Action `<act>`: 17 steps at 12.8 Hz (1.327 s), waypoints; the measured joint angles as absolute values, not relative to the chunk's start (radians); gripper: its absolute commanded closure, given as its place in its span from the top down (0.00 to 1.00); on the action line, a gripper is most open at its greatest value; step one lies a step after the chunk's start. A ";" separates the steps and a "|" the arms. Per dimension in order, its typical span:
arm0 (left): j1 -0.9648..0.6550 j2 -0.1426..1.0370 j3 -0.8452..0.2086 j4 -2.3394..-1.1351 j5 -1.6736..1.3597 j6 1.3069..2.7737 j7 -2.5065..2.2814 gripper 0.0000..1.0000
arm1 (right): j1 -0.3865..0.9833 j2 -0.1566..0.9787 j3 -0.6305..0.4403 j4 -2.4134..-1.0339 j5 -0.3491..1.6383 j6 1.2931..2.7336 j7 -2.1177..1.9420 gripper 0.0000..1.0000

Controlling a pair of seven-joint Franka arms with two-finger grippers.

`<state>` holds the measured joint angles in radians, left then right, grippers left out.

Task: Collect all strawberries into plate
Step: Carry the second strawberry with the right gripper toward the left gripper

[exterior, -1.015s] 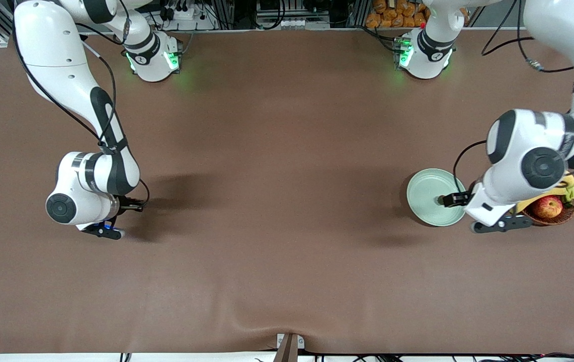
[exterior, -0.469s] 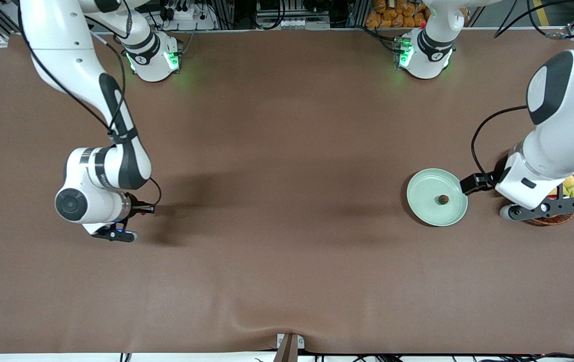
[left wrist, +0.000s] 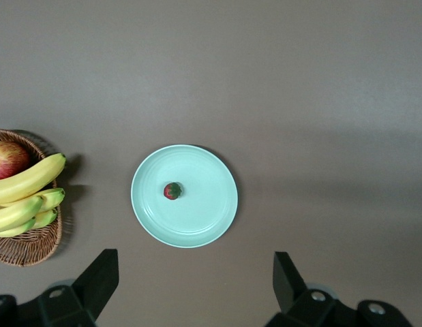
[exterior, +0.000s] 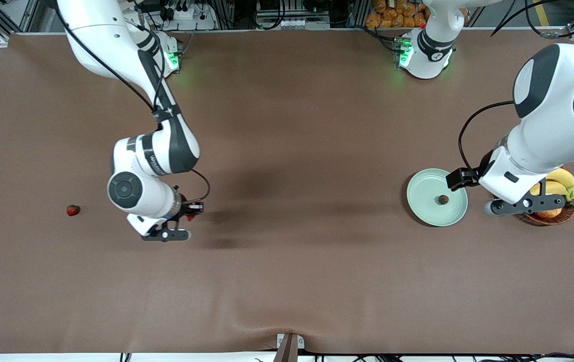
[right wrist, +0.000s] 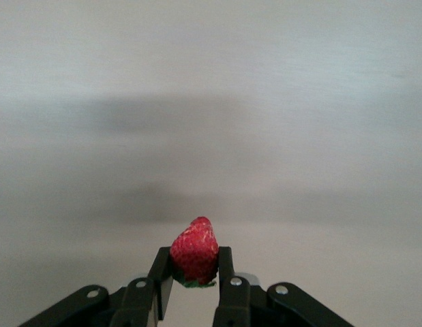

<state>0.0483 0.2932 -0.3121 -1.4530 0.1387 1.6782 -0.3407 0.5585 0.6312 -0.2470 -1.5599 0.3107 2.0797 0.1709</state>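
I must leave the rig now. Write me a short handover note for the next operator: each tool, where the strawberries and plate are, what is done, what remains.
Right tool: shut on a strawberry, up over bare table toward the right arm's end.
Left tool: open, empty, above the plate, beside the fruit basket.
Plate: toward the left arm's end, one strawberry in it.
Third strawberry: on the table near the right arm's end.
Done: one berry in the plate.
Left: deliver the held berry, then fetch the last one.
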 measured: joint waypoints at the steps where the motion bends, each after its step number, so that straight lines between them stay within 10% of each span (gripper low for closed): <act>1: 0.043 0.294 -0.317 -1.453 0.138 1.680 -0.341 1.00 | 0.565 0.660 -0.230 -1.520 0.332 2.095 0.182 0.00; 16: -0.029 0.347 -0.324 -1.468 0.137 1.725 -0.408 1.00 | 0.790 0.881 -0.075 -1.427 0.549 2.538 0.520 0.00; 17: -0.030 0.351 -0.324 -1.476 0.137 1.719 -0.415 1.00 | 0.799 0.885 -0.075 -1.422 0.549 2.539 0.536 0.38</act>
